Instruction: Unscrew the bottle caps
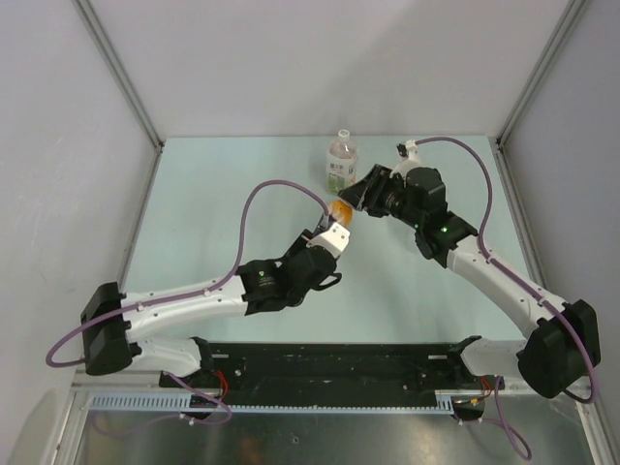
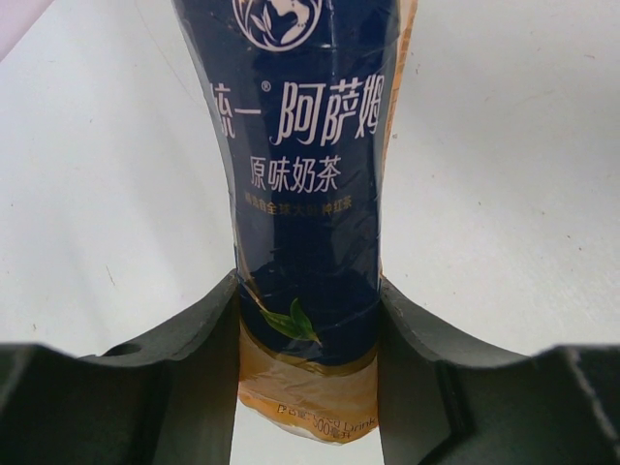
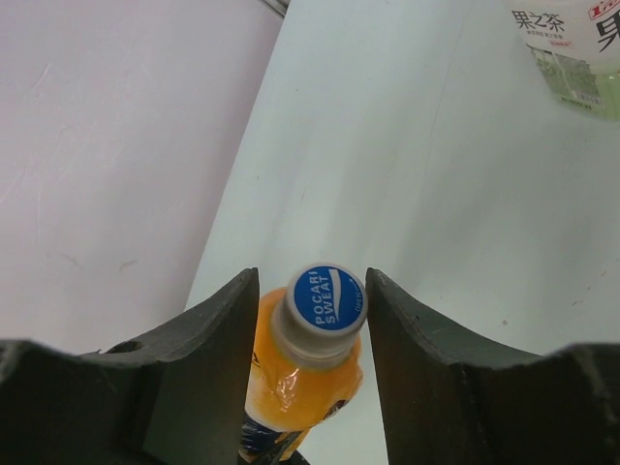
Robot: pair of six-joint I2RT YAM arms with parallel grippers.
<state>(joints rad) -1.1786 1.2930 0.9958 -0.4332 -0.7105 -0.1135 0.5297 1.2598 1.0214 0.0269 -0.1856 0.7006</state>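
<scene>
Left arm reaches in from the near left corner to mid-table. Left gripper [image 2: 308, 300] is clamped on the dark bottle [image 2: 300, 145], one pad pressed to each side of its narrowed waist, low on the navy label with white Chinese lettering. A band of orange-tan wrapper shows below the navy part.

From overhead the bottle's orange shoulder shows just past the left gripper, with the neck end pointing toward the right gripper [image 3: 313, 283].

Grey-white cap [image 3: 327, 298], blue-topped and printed POCARI SWEAT, is seated on that bottle's neck over a grey skirt. It sits between the right gripper's fingers [image 3: 426, 368]. The right finger touches the cap's rim or very nearly does, and a thin gap shows on the left side, so the jaws stand apart around the cap, not yet pinching it.

Clear bottle [image 1: 340, 165] with a green label stands upright on the pale table [image 1: 213, 213], just behind the two grippers. Its whitish cap [image 1: 342, 135] is on. The right arm comes in from the near right corner.
</scene>
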